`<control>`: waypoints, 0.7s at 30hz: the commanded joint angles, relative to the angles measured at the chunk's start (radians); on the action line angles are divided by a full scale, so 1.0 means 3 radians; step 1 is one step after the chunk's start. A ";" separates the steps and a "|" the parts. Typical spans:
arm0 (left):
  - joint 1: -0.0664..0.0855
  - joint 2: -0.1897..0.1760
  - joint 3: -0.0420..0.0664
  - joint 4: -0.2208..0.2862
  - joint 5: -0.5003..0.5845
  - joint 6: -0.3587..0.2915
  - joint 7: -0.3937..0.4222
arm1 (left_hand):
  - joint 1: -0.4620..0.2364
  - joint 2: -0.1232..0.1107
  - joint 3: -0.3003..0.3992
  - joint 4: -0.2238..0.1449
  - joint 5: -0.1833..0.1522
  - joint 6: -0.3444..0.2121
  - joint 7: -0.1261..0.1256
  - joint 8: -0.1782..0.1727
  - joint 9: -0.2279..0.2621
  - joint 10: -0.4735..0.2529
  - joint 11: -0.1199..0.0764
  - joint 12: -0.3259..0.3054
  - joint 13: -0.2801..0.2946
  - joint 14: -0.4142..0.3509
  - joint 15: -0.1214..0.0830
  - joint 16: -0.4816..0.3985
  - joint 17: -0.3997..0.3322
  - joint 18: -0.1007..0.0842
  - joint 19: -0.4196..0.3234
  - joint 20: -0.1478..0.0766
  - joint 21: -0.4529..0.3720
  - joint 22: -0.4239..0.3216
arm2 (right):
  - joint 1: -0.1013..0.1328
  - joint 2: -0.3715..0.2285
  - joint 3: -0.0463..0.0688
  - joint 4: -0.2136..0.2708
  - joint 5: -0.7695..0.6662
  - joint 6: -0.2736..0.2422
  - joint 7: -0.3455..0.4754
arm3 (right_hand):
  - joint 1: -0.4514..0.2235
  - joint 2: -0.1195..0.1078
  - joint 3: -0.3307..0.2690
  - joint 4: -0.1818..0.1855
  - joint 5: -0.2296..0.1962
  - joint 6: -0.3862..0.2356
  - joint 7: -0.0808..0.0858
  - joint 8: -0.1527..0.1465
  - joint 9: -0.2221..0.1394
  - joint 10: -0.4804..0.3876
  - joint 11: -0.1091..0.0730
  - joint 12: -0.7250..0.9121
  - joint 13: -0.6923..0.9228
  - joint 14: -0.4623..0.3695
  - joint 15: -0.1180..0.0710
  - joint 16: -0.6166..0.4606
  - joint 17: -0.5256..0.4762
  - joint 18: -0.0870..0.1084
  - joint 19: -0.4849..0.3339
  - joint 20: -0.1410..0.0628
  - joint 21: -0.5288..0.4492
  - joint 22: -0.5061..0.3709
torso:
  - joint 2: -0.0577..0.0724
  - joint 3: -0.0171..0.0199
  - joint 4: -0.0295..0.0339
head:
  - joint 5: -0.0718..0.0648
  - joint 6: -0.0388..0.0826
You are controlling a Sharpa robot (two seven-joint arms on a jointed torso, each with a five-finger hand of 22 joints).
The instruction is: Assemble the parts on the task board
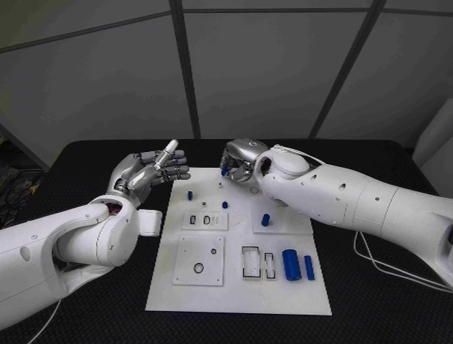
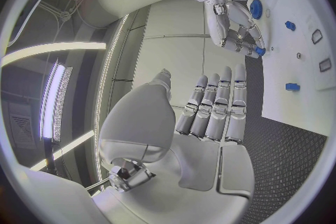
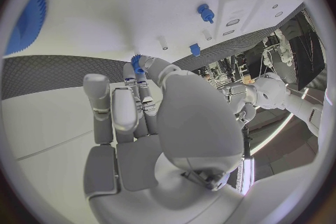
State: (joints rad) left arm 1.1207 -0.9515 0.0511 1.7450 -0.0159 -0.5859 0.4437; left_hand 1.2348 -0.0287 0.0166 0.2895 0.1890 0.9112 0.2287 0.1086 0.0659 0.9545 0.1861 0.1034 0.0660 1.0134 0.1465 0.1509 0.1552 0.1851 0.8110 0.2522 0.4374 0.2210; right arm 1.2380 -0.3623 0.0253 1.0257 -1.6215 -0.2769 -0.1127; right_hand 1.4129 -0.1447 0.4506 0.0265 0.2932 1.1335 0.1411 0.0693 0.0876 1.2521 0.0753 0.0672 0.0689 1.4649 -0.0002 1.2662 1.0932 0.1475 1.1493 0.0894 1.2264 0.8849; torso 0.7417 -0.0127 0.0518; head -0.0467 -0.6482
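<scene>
Holding a small blue part (image 3: 138, 63) at its fingertips, the right hand (image 1: 242, 161) sits over the top edge of the task board (image 1: 237, 287), upper centre of the head view. The fingers are pinched together on that part; the left wrist view shows the same blue piece at the fingertips (image 2: 260, 51).

The left hand (image 1: 149, 170) hangs left of the board's top corner, off the board, fingers apart and mostly extended, nothing in it.

Progress, my read: early to mid. Standing on the board are a few small blue pegs: one near the top left (image 1: 191, 195), one to its right and slightly lower, and one mid-right (image 1: 266, 220). Can't tell from these views whether they're fully seated.

Still loose, by the look of it: a fat blue cylinder (image 1: 289, 264) and a thinner blue rod (image 1: 310, 267), lying side by side at the lower right of the board.

Receptacles:
- Rectangular slot block (image 1: 251, 262) just left of the cylinder, looks unfilled.
- Square plate, lower left (image 1: 200, 260), with a small ring hole, nothing in it as far as I can see.
- Smaller plate, centre-left (image 1: 207, 220), with dark slots; contents too small to tell.

Likely left: place the held part, then the two loose pieces.
</scene>
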 commanded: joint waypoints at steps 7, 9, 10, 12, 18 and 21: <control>0.0007 -0.0003 0.0004 0.0006 -0.0028 0.0040 0.0006 | 0.0023 0.0008 -0.0022 0.0003 -0.0013 -0.0005 0.0021 -0.0023 -0.0001 -0.0009 0.0015 -0.0019 -0.0004 -0.0021 0.0004 -0.0023 0.0004 -0.0023 -0.0031 0.0000 0.0012 0.0003 | 0.0008 0.0020 -0.0001 -0.0027 -0.0016 0.0202 -0.0030 | -0.0045 0.0001 0.0024 0.0000 -0.0029 -0.0018 0.0013 -0.0011 -0.0002 -0.0041 0.0009 -0.0020 -0.0005 0.0143 0.0002 0.0036 0.0032 -0.0057 -0.0020 0.0021 0.0018 0.0006 | 0.0005 0.0002 -0.0007 | 0.0011 -0.0017; 0.0008 -0.0002 0.0005 0.0006 -0.0028 0.0041 0.0005 | 0.0024 0.0008 -0.0024 0.0003 -0.0013 -0.0006 0.0023 -0.0026 -0.0001 -0.0011 0.0016 -0.0021 -0.0004 -0.0023 0.0006 -0.0028 0.0005 -0.0023 -0.0036 0.0001 0.0011 0.0002 | 0.0008 0.0027 -0.0001 -0.0035 -0.0015 0.0194 -0.0027 | -0.0058 -0.0007 0.0027 0.0004 -0.0040 -0.0055 0.0021 -0.0023 -0.0011 -0.0086 0.0020 -0.0026 -0.0010 0.0141 0.0012 0.0045 0.0034 -0.0056 -0.0029 0.0027 0.0018 0.0005 | 0.0006 0.0002 -0.0007 | 0.0012 -0.0017; 0.0008 -0.0003 0.0005 0.0006 -0.0028 0.0041 0.0004 | 0.0024 0.0008 -0.0024 0.0003 -0.0013 -0.0006 0.0023 -0.0026 -0.0001 -0.0011 0.0016 -0.0021 -0.0004 -0.0023 0.0006 -0.0028 0.0005 -0.0023 -0.0036 0.0001 0.0011 0.0002 | 0.0008 0.0030 -0.0002 -0.0039 -0.0012 0.0185 -0.0025 | -0.0069 -0.0014 0.0030 0.0008 -0.0047 -0.0091 0.0029 -0.0029 -0.0019 -0.0133 0.0030 -0.0028 -0.0016 0.0139 0.0021 0.0048 0.0032 -0.0056 -0.0037 0.0032 0.0016 -0.0001 | 0.0006 0.0002 -0.0007 | 0.0012 -0.0017; 0.0009 -0.0005 0.0005 0.0008 -0.0028 0.0041 0.0003 | 0.0024 0.0008 -0.0024 0.0003 -0.0013 -0.0006 0.0023 -0.0026 -0.0001 -0.0011 0.0016 -0.0021 -0.0004 -0.0023 0.0006 -0.0028 0.0005 -0.0023 -0.0036 0.0001 0.0011 0.0002 | 0.0008 0.0037 -0.0002 -0.0048 -0.0003 0.0159 -0.0024 | -0.0098 -0.0036 0.0032 0.0022 -0.0125 -0.0188 0.0052 -0.0031 -0.0040 -0.0267 0.0059 -0.0027 -0.0024 0.0130 0.0051 0.0050 0.0020 -0.0053 -0.0061 0.0052 0.0005 -0.0024 | 0.0007 0.0002 -0.0007 | 0.0015 -0.0015; 0.0011 -0.0007 0.0005 0.0008 -0.0028 0.0045 0.0000 | 0.0024 0.0008 -0.0024 0.0003 -0.0013 -0.0006 0.0023 -0.0026 -0.0001 -0.0011 0.0016 -0.0021 -0.0004 -0.0023 0.0006 -0.0028 0.0005 -0.0023 -0.0036 0.0001 0.0011 0.0002 | 0.0008 0.0059 -0.0002 -0.0077 0.0044 0.0075 -0.0017 | -0.0131 -0.0089 -0.0051 0.0037 -0.0380 -0.0538 0.0067 -0.0027 -0.0071 -0.0654 0.0131 -0.0010 -0.0021 0.0060 0.0113 -0.0010 -0.0120 -0.0010 -0.0229 0.0122 -0.0118 -0.0236 | 0.0010 0.0002 -0.0006 | 0.0018 -0.0013; 0.0012 -0.0007 0.0006 0.0007 -0.0028 0.0047 -0.0003 | 0.0024 0.0008 -0.0024 0.0003 -0.0013 -0.0006 0.0023 -0.0026 -0.0001 -0.0011 0.0016 -0.0021 -0.0004 -0.0023 0.0006 -0.0028 0.0005 -0.0023 -0.0036 0.0001 0.0011 0.0002 | 0.0008 0.0060 -0.0002 -0.0083 0.0063 0.0043 -0.0021 | -0.0124 -0.0089 -0.0100 0.0036 -0.0404 -0.0589 0.0060 -0.0026 -0.0069 -0.0712 0.0145 -0.0003 -0.0019 0.0039 0.0124 -0.0021 -0.0154 -0.0001 -0.0268 0.0136 -0.0149 -0.0286 | 0.0009 0.0001 -0.0006 | 0.0017 -0.0012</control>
State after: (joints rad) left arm 1.1225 -0.9533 0.0515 1.7452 -0.0160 -0.5848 0.4419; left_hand 1.2347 -0.0287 0.0167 0.2895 0.1890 0.9112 0.2287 0.1045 0.0659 0.9545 0.1861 0.1034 0.0660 1.0134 0.1465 0.1453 0.1553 0.1851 0.8073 0.2559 0.4374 0.2209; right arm 1.2381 -0.3448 0.0244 1.0016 -1.6142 -0.2472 -0.1170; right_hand 1.3788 -0.1681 0.4261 0.0364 0.1763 0.9630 0.1599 0.0629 0.0663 1.0431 0.1194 0.0605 0.0623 1.4645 0.0292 1.2660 1.0489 0.1476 1.0738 0.1318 1.1879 0.8024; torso 0.7442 -0.0120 0.0497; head -0.0414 -0.6523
